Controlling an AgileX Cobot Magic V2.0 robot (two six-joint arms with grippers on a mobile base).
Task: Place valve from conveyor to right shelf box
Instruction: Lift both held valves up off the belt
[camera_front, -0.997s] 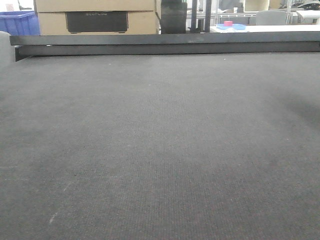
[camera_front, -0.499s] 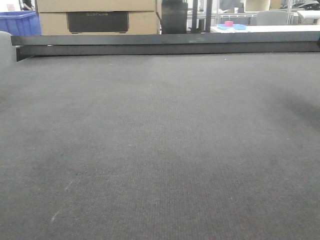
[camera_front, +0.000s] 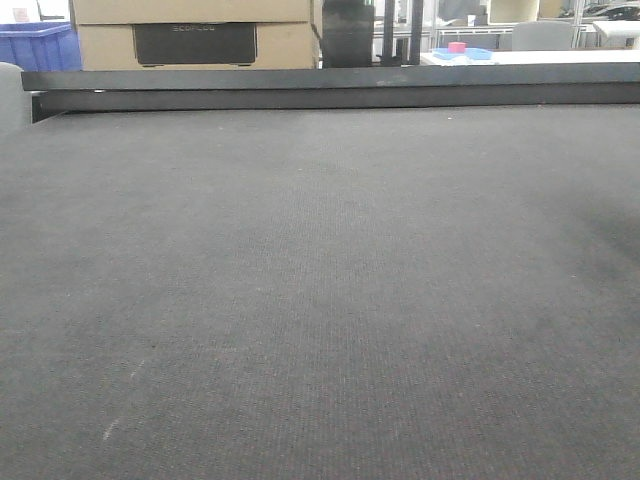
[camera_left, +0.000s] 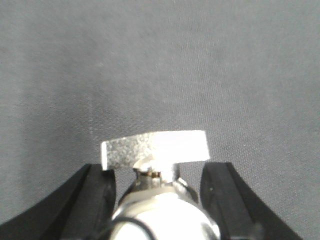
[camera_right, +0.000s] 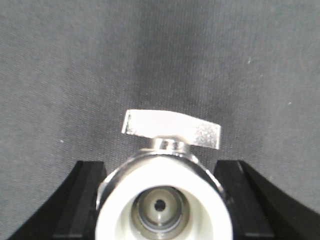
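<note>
The left fingers (camera_left: 95, 200) are closed on a valve (camera_left: 165, 210), one black finger pressed to each side of its rounded silvery body. Its long axis runs straight along the camera's line of sight, the near end blurred. Its flat metal lever (camera_left: 155, 148) lies crosswise above the body, the right tip a little higher.

The right fingers (camera_right: 82, 200) clamp a second valve (camera_right: 165, 165) the same way. Its white cap (camera_right: 125, 210) faces the camera and the hole in the middle shows, so the axis again points away from the lens. Its handle (camera_right: 172, 129) crosses left to right, sloping down to the right.

Behind both lies the dark grey woven belt of the bench (camera_front: 320, 280); I cannot tell whether either valve touches it. No writing shows on the valves.

In the front view a black rail (camera_front: 330, 85) edges the far side. Beyond it a cardboard box (camera_front: 100, 45) bears a black panel (camera_front: 195, 42) with faint letters that seem to read "ECOFLOW", beside a blue crate (camera_front: 35, 45)
</note>
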